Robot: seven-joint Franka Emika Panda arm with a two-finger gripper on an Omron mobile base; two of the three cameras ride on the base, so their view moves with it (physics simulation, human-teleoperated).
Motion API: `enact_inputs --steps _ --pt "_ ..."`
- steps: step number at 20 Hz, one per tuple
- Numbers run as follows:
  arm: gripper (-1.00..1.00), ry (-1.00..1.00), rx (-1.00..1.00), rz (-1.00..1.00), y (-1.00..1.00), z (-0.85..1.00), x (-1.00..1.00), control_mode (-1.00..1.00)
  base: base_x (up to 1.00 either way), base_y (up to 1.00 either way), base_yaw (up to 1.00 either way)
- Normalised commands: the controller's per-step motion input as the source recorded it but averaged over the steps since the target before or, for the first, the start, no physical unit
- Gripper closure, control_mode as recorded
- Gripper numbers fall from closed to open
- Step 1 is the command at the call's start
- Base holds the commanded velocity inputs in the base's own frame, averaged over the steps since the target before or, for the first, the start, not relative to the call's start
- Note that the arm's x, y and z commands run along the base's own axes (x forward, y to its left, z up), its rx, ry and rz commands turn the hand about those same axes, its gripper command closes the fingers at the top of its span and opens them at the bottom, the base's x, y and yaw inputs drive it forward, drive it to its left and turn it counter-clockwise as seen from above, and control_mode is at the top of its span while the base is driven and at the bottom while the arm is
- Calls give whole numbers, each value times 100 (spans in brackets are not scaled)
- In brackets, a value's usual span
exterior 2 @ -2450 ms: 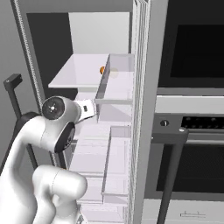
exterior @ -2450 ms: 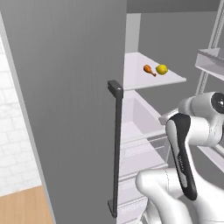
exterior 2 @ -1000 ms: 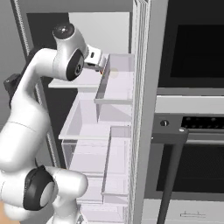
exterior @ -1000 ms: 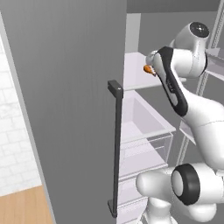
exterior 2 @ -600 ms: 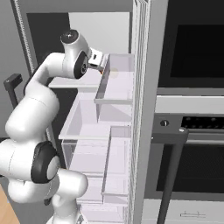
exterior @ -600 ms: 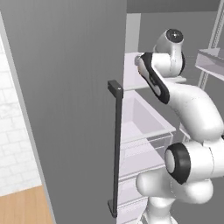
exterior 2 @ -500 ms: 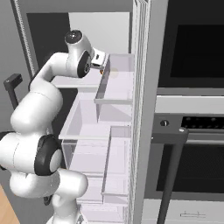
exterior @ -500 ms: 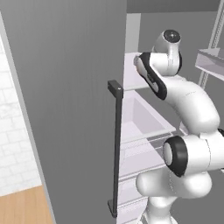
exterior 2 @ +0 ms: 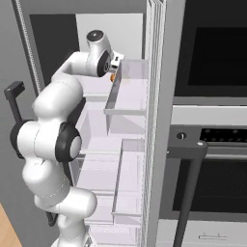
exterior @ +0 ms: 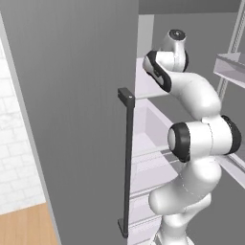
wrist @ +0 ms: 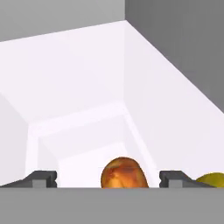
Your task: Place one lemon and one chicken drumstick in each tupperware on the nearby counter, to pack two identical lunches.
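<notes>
My gripper [wrist: 108, 177] is open, reaching deep onto the white top shelf [wrist: 87, 87] of the open fridge. A browned chicken drumstick [wrist: 123, 173] lies between the two fingertips [wrist: 43, 177], with gaps on both sides. A yellow lemon [wrist: 212, 179] sits just outside the right fingertip. In the right base view the gripper [exterior 2: 115, 65] is at the top shelf, with an orange bit of the drumstick [exterior 2: 112, 76] just below it. The tupperware and the counter are out of view.
The grey fridge door with its dark vertical handle [exterior: 127, 158] stands open on the left. Clear door bins [exterior 2: 128, 91] and lower drawers [exterior 2: 101, 169] flank my arm. A built-in oven with a bar handle [exterior 2: 185, 149] is at the right.
The arm rose from low in front of the fridge and reached into the top shelf. The hand has pushed further in, and the fingers have come slightly closer together.
</notes>
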Motion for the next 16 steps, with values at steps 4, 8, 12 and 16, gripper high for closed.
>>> enact_inputs --steps 4,8,12,16 --pt "-100 1 0 0 -2 -20 28 -100 0 0 0" --pt "-100 -8 0 0 -7 -6 -36 -100 0 0 0" --pt "-100 -16 0 0 -2 13 -26 -100 0 0 0" --pt "-100 4 -4 -1 -28 -48 -7 -100 0 0 0"
